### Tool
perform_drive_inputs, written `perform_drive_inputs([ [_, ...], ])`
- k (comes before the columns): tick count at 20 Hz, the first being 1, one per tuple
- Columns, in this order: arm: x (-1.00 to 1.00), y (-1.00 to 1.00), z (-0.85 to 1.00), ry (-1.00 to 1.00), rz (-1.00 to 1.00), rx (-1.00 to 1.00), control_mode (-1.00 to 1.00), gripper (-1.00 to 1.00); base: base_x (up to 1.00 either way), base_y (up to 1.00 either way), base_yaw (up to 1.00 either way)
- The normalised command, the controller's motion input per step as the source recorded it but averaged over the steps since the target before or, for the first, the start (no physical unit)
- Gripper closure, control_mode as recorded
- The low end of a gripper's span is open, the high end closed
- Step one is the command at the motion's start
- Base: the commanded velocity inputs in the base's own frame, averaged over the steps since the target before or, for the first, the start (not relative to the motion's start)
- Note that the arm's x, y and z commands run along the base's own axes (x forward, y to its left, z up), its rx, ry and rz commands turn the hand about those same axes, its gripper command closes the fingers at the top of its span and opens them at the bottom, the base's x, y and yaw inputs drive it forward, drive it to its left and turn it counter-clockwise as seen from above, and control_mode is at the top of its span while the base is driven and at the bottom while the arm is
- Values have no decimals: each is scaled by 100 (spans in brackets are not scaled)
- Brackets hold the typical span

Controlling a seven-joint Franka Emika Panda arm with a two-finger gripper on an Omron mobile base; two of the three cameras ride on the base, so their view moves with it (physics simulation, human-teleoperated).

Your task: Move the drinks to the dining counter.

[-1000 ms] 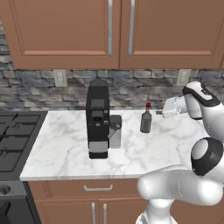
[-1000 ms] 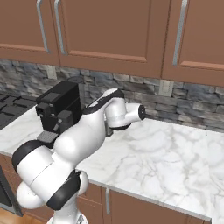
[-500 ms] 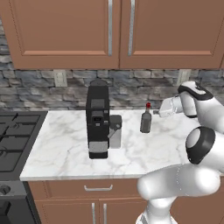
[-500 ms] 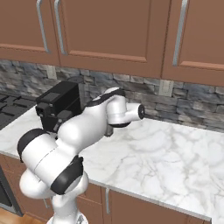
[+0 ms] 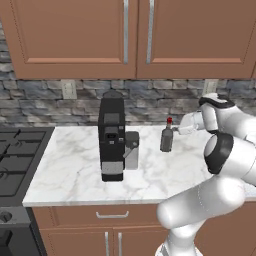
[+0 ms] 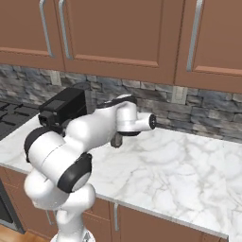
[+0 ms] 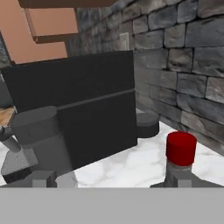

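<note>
A squat grey bottle with a red cap stands upright on the marble worktop, just right of the black coffee machine. My gripper hovers at cap height immediately to the right of the bottle, pointing left at it, with its jaws open and nothing between them. In the hand view the red cap sits low on the right, close in front of the open gripper. In the right base view my own arm hides the upper part of the bottle. The dining counter is out of view.
The black coffee machine stands close to the left of the bottle. A gas stove lies at the far left. A stone backsplash and brown wall cupboards rise behind. Bare marble stretches to the right.
The hand has edged left toward the red-capped bottle while the elbow has swung. The jaws stay open and the bottle has not moved.
</note>
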Motion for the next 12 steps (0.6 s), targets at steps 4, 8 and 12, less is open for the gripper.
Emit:
perform_drive_inputs([
  [4,24,-8,-12,0,0,0,-100,-100,0,0,0],
  [8,24,-12,-11,0,-1,0,-100,-100,0,0,0],
  [12,25,-13,-11,0,-1,0,-100,-100,0,0,0],
])
